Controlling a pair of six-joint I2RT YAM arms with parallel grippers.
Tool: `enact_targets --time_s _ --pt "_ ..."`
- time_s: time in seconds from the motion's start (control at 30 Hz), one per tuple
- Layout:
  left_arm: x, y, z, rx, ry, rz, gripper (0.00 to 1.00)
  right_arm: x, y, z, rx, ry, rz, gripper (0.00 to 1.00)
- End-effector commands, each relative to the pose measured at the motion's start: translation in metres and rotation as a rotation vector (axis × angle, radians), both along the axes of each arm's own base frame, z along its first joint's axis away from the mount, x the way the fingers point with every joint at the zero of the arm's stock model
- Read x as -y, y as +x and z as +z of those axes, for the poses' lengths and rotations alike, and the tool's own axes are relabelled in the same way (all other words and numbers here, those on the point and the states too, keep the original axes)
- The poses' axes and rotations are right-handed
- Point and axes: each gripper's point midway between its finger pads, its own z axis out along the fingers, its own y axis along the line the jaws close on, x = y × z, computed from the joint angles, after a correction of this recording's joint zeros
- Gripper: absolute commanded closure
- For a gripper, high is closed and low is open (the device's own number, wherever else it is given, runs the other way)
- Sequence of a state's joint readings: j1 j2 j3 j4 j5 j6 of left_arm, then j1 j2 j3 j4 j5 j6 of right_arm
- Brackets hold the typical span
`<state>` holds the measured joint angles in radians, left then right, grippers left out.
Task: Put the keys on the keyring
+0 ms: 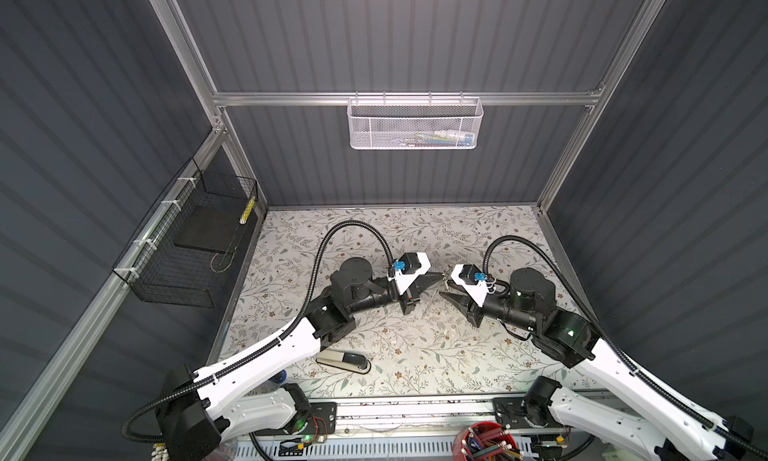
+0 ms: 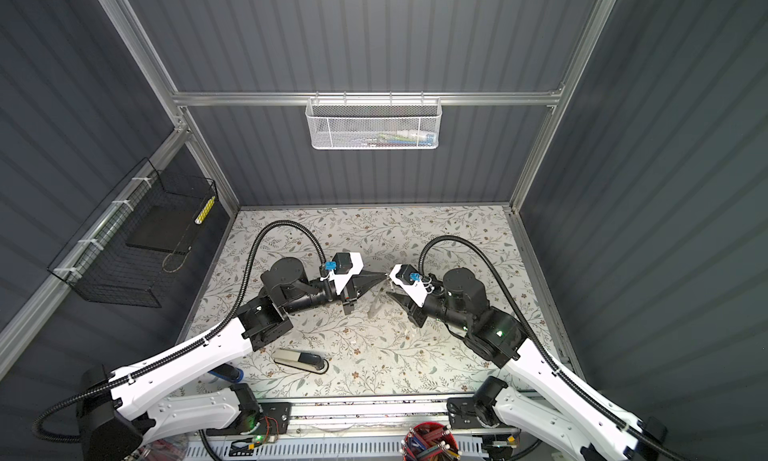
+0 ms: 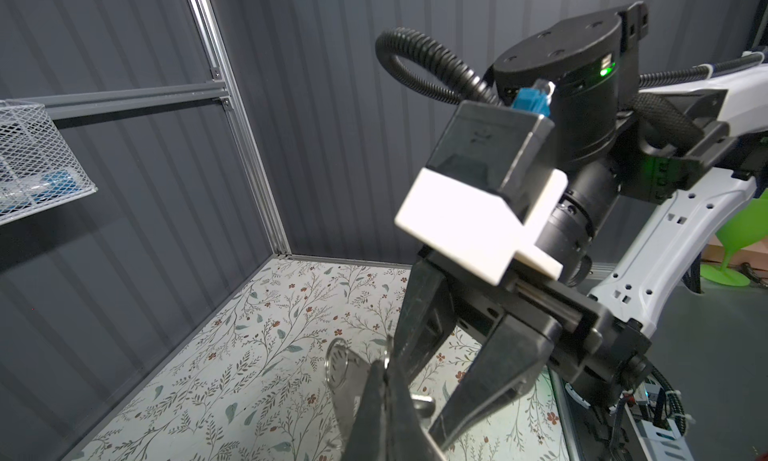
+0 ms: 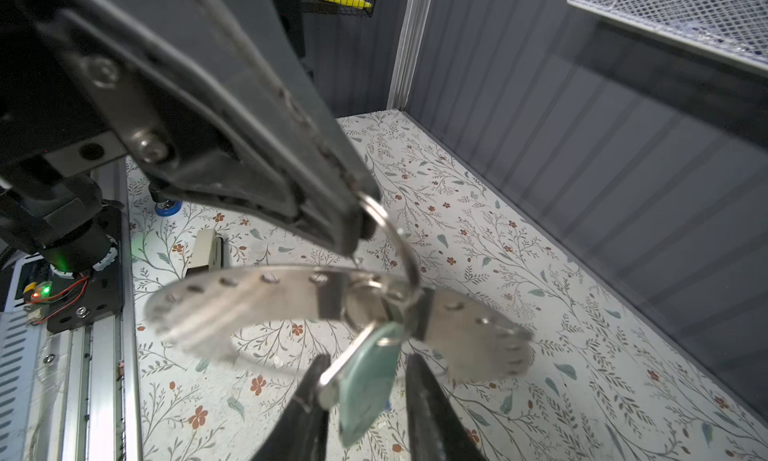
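We're clamping the left gripper (image 4: 363,219) tight on the thin wire loop (image 4: 405,251), hanging the keyring (image 4: 257,301) clear of the table (image 4: 498,197) so it's dangling free. Our right gripper (image 4: 368,357) is standing partly open astride the mint-tagged key (image 4: 368,392), not gripping, probably lining up to steady it.

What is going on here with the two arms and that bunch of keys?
The left gripper is shut on a small wire ring that loops through the big flat keyring, holding it up off the table. A key with a mint-green tag dangles there, between the open jaws of the right gripper, which does not seem to have clamped it yet.
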<state>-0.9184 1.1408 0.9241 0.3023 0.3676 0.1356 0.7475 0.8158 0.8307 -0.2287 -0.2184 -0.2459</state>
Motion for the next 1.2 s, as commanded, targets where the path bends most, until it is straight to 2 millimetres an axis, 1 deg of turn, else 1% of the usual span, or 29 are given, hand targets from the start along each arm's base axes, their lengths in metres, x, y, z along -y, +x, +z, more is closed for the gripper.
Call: enact_targets --time_s 0.0,0.1,0.2,0.27,0.33,0.43,0.67,0.8,0.9,1.07,1.17 --pt "-0.004 -0.006 0.019 0.024 -0.07 -0.011 1.0 -0.002 -0.002 0.026 0.051 0.071 0.01 0.66" --pt "-0.004 -0.006 0.019 0.025 -0.074 -0.014 1.0 -0.004 -0.004 0.027 0.062 0.079 0.017 0.68" --pt "-0.004 -0.006 0.02 0.027 -0.077 -0.013 1.0 -0.004 -0.005 0.026 0.063 0.076 0.025 0.78" --pt "-0.004 -0.007 0.021 0.031 -0.082 -0.016 1.0 -0.003 -0.003 0.023 0.058 0.06 0.01 0.87" --pt "-0.004 -0.007 0.023 0.034 -0.086 -0.021 1.0 -0.002 -0.001 0.022 0.06 0.052 -0.001 0.94" --pt "-0.003 -0.008 0.024 0.033 -0.091 -0.026 1.0 -0.003 -0.002 0.023 0.066 0.052 0.009 0.99" --pt "-0.003 -0.008 0.022 0.029 -0.102 -0.029 1.0 -0.014 -0.012 0.022 0.07 0.04 0.087 1.0" --pt "-0.002 -0.008 0.018 0.028 -0.097 -0.029 1.0 -0.016 -0.014 0.026 0.09 0.025 0.094 1.0" --pt "-0.002 -0.008 0.015 0.022 -0.089 -0.031 1.0 -0.012 -0.011 0.031 0.11 0.013 0.06 1.0" --pt "-0.004 -0.01 0.013 0.027 -0.085 -0.033 1.0 0.003 -0.008 0.045 0.168 0.009 -0.01 1.0" --pt "-0.005 -0.011 0.013 0.032 -0.082 -0.033 1.0 0.007 -0.008 0.045 0.166 0.004 -0.022 1.0"
